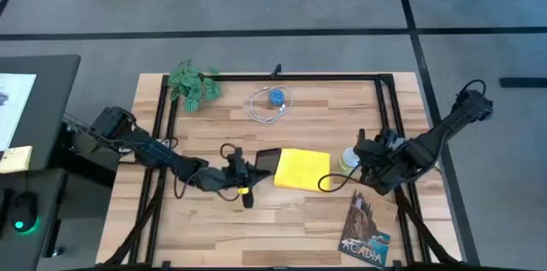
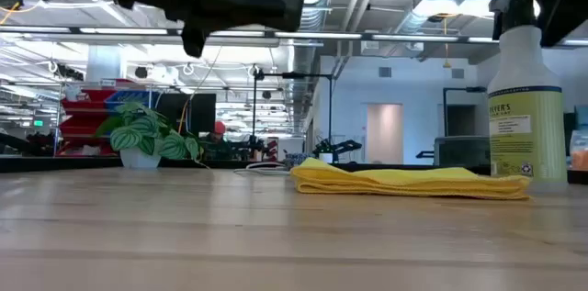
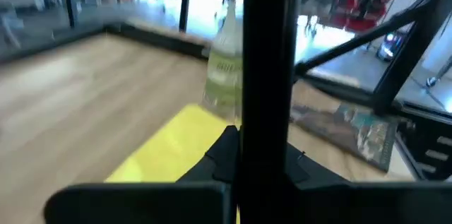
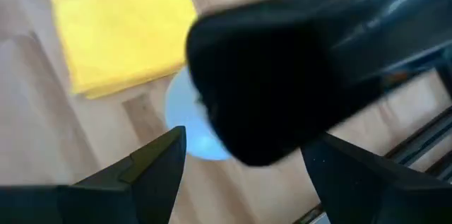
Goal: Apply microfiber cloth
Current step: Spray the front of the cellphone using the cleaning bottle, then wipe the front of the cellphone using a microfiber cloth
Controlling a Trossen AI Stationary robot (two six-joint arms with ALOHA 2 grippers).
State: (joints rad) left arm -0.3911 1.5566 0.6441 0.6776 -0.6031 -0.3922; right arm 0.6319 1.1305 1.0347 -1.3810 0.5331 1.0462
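Note:
The yellow microfiber cloth [image 1: 301, 169] lies folded flat on the table's middle [image 2: 409, 181]. My left gripper [image 1: 244, 177] hovers just left of it, shut on a black smartphone [image 1: 267, 159], which fills the left wrist view as a dark upright bar [image 3: 267, 75]. A pale spray bottle [image 2: 525, 98] stands on its base at the cloth's right end. My right gripper [image 1: 369, 162] is over it, open, its fingers on either side of the bottle's dark sprayer head [image 4: 282, 75]; whether they touch it, I cannot tell. My left gripper pinches the smartphone between its two fingers [image 3: 220, 159], near the phone's end closest to the wrist [image 3: 265, 160]. The phone runs forward from the fingers, edge-on to the wrist camera. It is lifted clear of the table, beside the cloth's left edge.
A dark illustrated booklet [image 1: 366, 228] lies at the near right. A small potted plant [image 1: 192, 85] stands at the far left, and a coiled cable with a blue piece [image 1: 272, 103] lies at the far middle. Black frame rails [image 1: 162, 134] run along the table's edges.

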